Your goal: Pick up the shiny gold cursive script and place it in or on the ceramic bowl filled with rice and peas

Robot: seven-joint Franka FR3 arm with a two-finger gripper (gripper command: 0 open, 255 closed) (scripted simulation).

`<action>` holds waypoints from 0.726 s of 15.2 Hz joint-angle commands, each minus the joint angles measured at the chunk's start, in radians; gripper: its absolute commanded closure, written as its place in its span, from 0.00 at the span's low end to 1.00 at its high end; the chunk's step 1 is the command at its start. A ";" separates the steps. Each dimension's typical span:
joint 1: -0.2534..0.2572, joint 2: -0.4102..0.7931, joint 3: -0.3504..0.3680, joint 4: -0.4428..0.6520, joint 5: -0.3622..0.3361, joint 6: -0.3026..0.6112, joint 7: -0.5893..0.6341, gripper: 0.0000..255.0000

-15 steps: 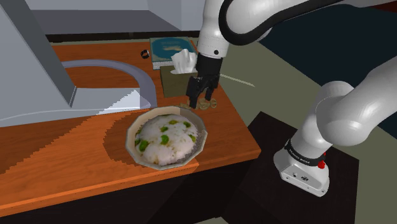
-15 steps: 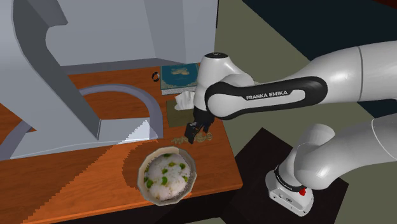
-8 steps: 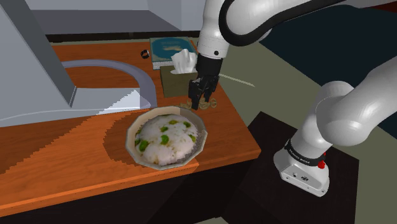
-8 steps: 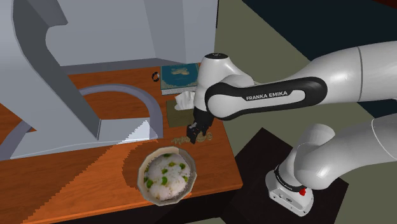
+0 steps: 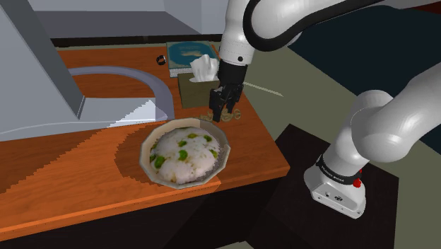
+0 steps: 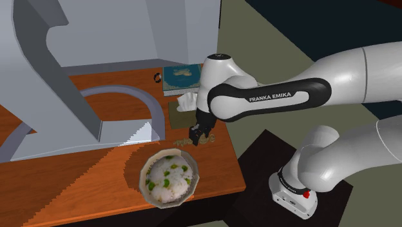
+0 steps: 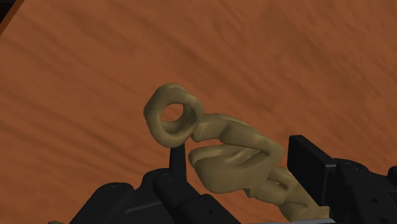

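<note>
1. Arm (image 5: 396, 120) rises from the stand (image 5: 338, 189) at the shoulder view's lower right, arches up and over to the left, and ends with the wrist pointing straight down over the tabletop (image 5: 85, 191). In the second exterior view the lettered forearm (image 6: 277, 97) lies nearly level.
2. Claw (image 5: 225, 107) is low, tips at the wood. Fingers are narrow and closed onto the script (image 5: 227, 115).
3. Wrist view: the script (image 7: 222, 149) is dull gold-brown. It sits between the two black fingers of the claw (image 7: 245, 162), one against each side, with its looped end sticking out ahead of them. Cannot tell if it is off the wood.
4. Second exterior view: claw (image 6: 198, 137) and script (image 6: 192, 141) are near the tabletop's right edge.
5. Shoulder view, left to right: a big grey slanted block (image 5: 35, 78) at far left, then a grey curved rim (image 5: 138, 76) lying flat beside it.
6. Bowl (image 5: 225, 152) of rice and peas, also (image 6: 145, 184), stands at the near edge. It is near the script but apart from it.
7. Small black ring (image 5: 161, 60), then a teal-topped book (image 5: 185, 53), at the far side.
8. Olive box (image 5: 192, 90) with white tissue (image 5: 205, 67) stands just behind the claw, the closest thing to it.
</note>
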 commanded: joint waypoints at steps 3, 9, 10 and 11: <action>-0.002 -0.010 -0.003 0.019 -0.006 -0.028 0.007 1.00; -0.007 -0.034 -0.012 0.080 -0.021 -0.112 0.029 1.00; -0.007 -0.037 -0.013 0.091 -0.023 -0.125 0.032 1.00; -0.008 -0.040 -0.015 0.102 -0.026 -0.139 0.036 1.00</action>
